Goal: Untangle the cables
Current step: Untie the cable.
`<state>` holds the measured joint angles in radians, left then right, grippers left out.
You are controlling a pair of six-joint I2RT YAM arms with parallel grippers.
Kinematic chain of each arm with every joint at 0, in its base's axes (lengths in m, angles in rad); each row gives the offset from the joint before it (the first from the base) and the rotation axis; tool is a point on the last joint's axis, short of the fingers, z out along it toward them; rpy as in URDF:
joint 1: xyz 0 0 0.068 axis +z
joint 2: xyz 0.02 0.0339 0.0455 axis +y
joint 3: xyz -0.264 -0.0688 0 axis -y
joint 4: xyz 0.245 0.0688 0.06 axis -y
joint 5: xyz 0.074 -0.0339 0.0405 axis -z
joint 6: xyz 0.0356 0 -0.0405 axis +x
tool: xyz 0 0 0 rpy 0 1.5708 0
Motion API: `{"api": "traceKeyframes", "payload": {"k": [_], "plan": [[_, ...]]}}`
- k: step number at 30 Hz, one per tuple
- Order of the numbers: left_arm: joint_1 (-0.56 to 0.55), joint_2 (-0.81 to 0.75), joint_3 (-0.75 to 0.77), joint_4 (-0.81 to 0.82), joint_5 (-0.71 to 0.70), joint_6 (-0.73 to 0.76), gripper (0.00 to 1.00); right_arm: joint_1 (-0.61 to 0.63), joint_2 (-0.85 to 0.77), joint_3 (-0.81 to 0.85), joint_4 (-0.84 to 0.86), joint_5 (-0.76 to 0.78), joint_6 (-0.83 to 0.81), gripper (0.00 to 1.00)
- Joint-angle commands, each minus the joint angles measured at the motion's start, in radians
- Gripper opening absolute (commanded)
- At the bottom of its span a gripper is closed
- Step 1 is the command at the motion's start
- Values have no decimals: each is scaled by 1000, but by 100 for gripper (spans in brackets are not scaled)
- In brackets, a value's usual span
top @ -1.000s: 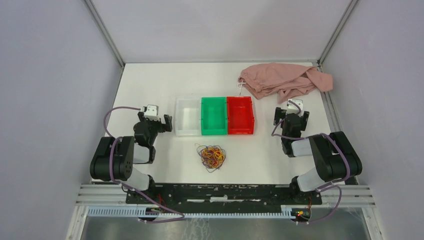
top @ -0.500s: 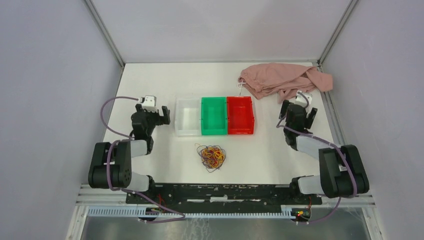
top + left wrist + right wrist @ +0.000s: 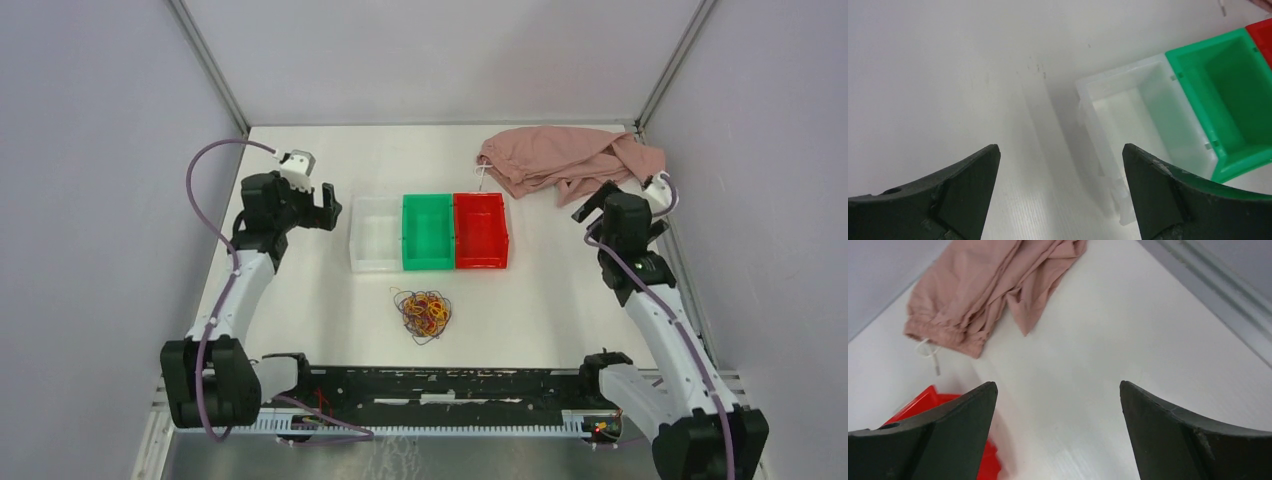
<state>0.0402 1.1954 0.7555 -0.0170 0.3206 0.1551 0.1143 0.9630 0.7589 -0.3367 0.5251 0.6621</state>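
The cables [image 3: 425, 313] are a fist-sized tangle of red, yellow-orange and dark strands, lying on the white table in front of the bins in the top view. Neither wrist view shows them. My left gripper [image 3: 324, 211] hangs open above the table just left of the clear bin, well behind and left of the tangle. In the left wrist view its fingers [image 3: 1060, 150] stand wide apart with only bare table between them. My right gripper [image 3: 598, 206] is open near the pink cloth, far right of the tangle. The right wrist view shows its fingers [image 3: 1058, 385] wide apart and empty.
Three bins stand in a row behind the tangle: clear [image 3: 376, 266], green [image 3: 428, 266], red [image 3: 481, 265]. The left wrist view shows the clear bin [image 3: 1118, 80] and the green bin [image 3: 1205, 47]. A crumpled pink cloth [image 3: 565, 160] [image 3: 993, 285] lies at the back right. Grey walls enclose the table.
Both arms have unfolded and reached away from their bases. The left gripper moved farther back beside the clear bin, the right gripper back and right toward the cloth. The tangle has not moved.
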Motion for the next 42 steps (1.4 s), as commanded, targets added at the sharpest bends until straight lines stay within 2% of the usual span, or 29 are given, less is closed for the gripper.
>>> {"api": "traceKeyframes", "payload": {"k": [1,4,9,12,15,21,27,30,35,42], "plan": [[7,-65,167,-339,143,31,99,0,-84,56,-91,-283,51,100],[7,-86,216,-469,172,33,99,70,-68,98,-203,-392,46,100],[7,-161,228,-577,154,68,99,360,-125,59,-335,-342,163,96],[7,-205,217,-618,151,92,99,499,-155,-24,-310,-378,302,89],[6,-226,218,-666,169,126,99,651,-132,-80,-245,-357,411,86],[6,-211,247,-728,194,168,99,894,109,20,-174,-271,447,84],[6,-189,268,-766,212,200,99,991,341,106,-72,-330,473,75],[6,-202,264,-773,224,211,99,996,397,106,15,-359,489,68],[5,-223,273,-784,246,225,99,996,479,130,67,-387,494,51],[6,-232,276,-795,268,218,99,995,514,145,74,-375,482,38]]}}
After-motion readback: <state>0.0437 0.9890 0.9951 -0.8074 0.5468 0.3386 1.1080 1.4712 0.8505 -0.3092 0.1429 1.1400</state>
